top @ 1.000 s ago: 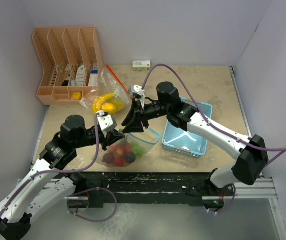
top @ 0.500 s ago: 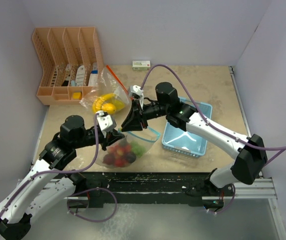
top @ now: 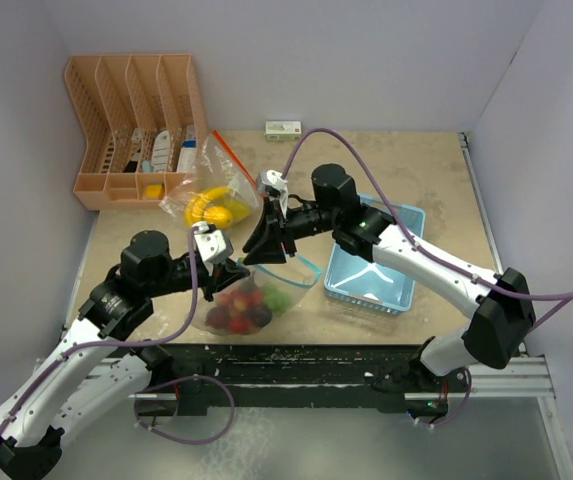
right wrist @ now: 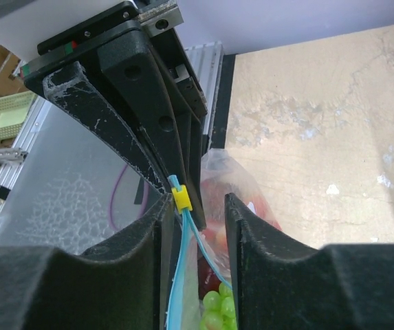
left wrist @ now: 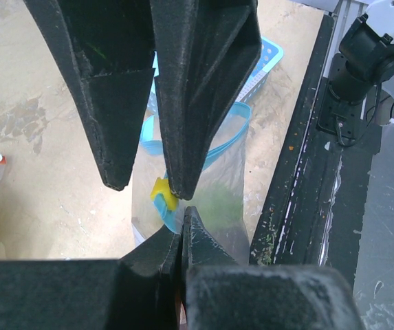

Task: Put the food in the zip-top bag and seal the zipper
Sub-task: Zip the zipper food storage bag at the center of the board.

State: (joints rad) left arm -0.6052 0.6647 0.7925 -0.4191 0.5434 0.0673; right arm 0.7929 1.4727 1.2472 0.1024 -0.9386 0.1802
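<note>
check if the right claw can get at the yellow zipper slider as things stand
Probably yes. The yellow slider sits between the right claw's open fingers, with nothing in between. The left claw pinches the bag edge right beside it, so room is tight.

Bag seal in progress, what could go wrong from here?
1. The right claw straddles the yellow slider with jaws apart; pulling now may slip off and leave the zipper open.
2. The left claw pinches only the edge of the bag; a hard pull could yank it free, tipping the food out.
</note>
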